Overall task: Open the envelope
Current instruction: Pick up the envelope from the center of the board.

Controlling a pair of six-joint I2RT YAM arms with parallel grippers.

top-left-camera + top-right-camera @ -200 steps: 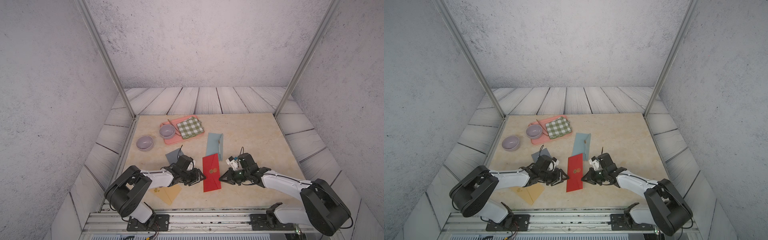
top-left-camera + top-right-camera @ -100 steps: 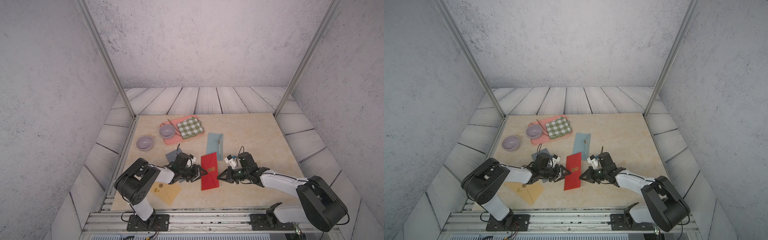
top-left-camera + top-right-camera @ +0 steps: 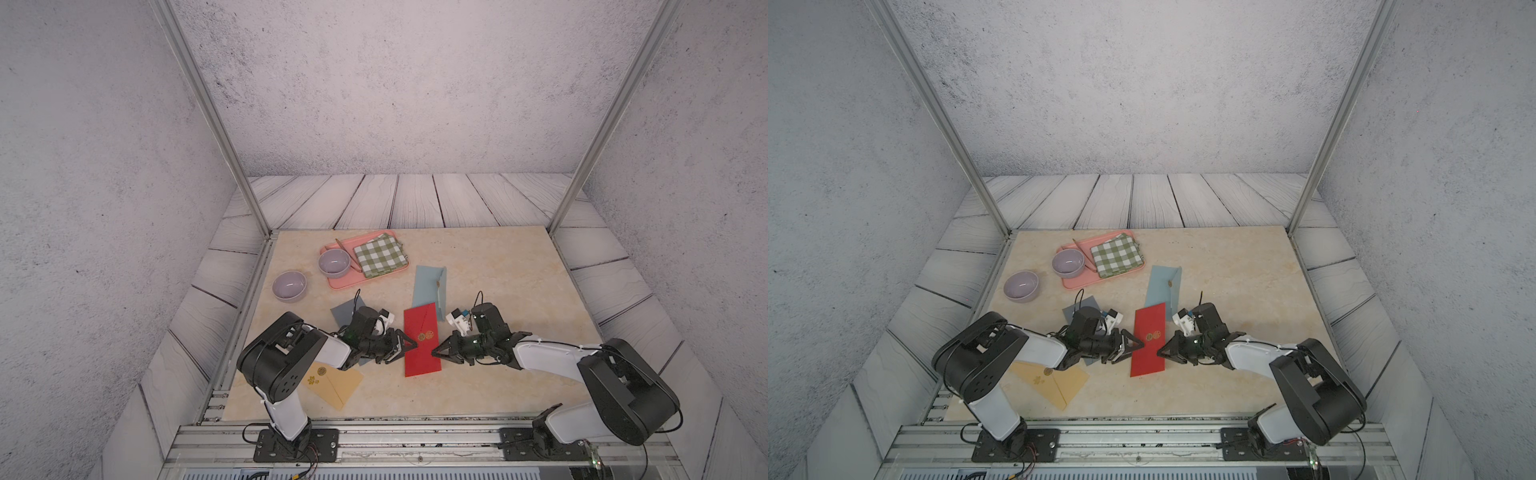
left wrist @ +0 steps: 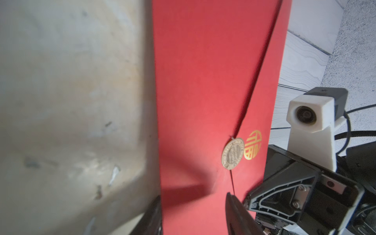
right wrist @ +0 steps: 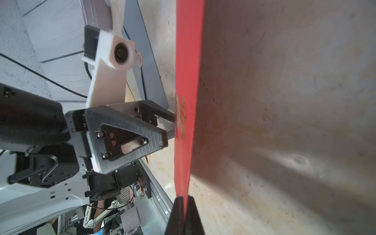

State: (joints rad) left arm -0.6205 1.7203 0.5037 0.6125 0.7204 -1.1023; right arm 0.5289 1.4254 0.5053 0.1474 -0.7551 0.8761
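The red envelope (image 3: 422,340) (image 3: 1148,340) is held up over the table's front middle, flap down, with a gold seal (image 4: 233,153) at the flap's tip. My left gripper (image 3: 409,341) (image 3: 1137,344) stands open at its left edge. In the left wrist view its gripper (image 4: 193,215) has one finger (image 4: 151,219) at the envelope's (image 4: 203,91) edge and the other over the red paper near the flap line. My right gripper (image 3: 436,353) (image 5: 184,205) is shut on the envelope's (image 5: 187,101) right edge, which shows edge-on.
A pink tray (image 3: 349,283) at the back left holds a grey bowl (image 3: 333,264) and a checkered cloth (image 3: 380,254). A second bowl (image 3: 289,285) sits left of it. Light blue (image 3: 429,286), dark grey-blue (image 3: 345,311) and tan (image 3: 336,384) envelopes lie around.
My left arm has swung its elbow inward and its gripper has crept right, up to the red envelope's left edge. The right gripper has stayed shut on the right edge.
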